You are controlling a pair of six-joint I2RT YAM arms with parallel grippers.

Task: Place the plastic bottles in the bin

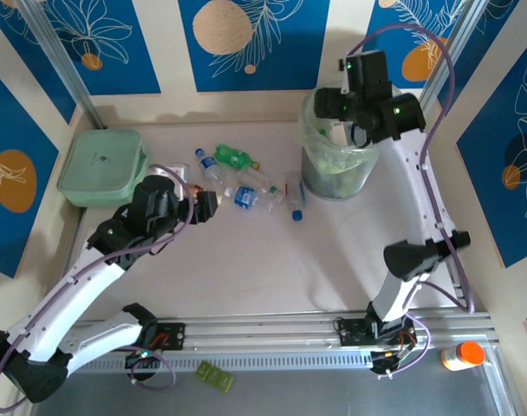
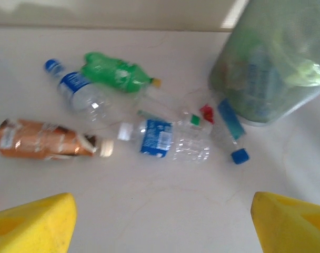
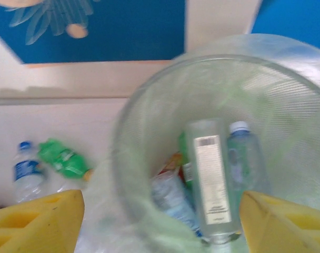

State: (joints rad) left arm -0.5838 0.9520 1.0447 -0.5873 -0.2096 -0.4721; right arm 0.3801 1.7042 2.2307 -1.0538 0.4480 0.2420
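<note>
Several crushed plastic bottles lie loose left of the bin [image 1: 336, 165]: a brown-label one [image 2: 41, 139], a clear blue-capped one [image 2: 76, 90], a green one [image 2: 115, 75], a blue-label one [image 2: 162, 138] and a teal-label one [image 2: 231, 132] that lies against the bin [image 2: 276, 68]. My left gripper [image 1: 204, 206] hovers open over bare table just short of them, its yellow fingertips [image 2: 36, 221] wide apart. My right gripper [image 1: 350, 128] hangs open above the bin's mouth [image 3: 149, 105]. Inside lie a clear white-label bottle [image 3: 210, 179], a white-capped one [image 3: 244, 153] and others.
A flat pale-green lidded box [image 1: 101, 166] sits at the back left. An orange-capped bottle [image 1: 463, 354] lies beyond the front rail at right. Walls close the table at the back and both sides. Bare table stretches in front of the bottles.
</note>
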